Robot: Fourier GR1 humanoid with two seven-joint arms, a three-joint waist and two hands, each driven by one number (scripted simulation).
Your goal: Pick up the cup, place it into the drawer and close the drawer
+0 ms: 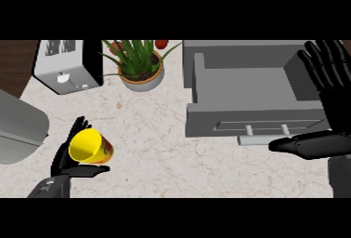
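The cup (pixel 90 147) is still on the desk (pixel 178 162), to judge by how it sits: the left robot hand (pixel 70 160) is open around it at the lower left, fingers stretched out behind the yellow body and thumb in front, with the open mouth facing the camera. So the pick is not done yet; the carry, the drop into the drawer and the closing are all left.

Starting from the left edge, a grey appliance (pixel 21 128) juts in just beside the left forearm, which leaves little room on that side. Behind it stands a toaster (pixel 67 65), and next to that a potted plant (pixel 140 62), both at the back of the desk and well apart from the cup.

Between the cup and the drawer (pixel 254 100) lies a broad bare stretch of desk, so a path to the right looks free. The drawer stands pulled open, its grey box empty as far as can be seen, with the handle (pixel 267 128) on its front panel facing the robot. The front wall is an edge the cup must likely clear from above.

At the far right the right robot hand (pixel 328 102) rests open, fingers up, next to the drawer's right wall.
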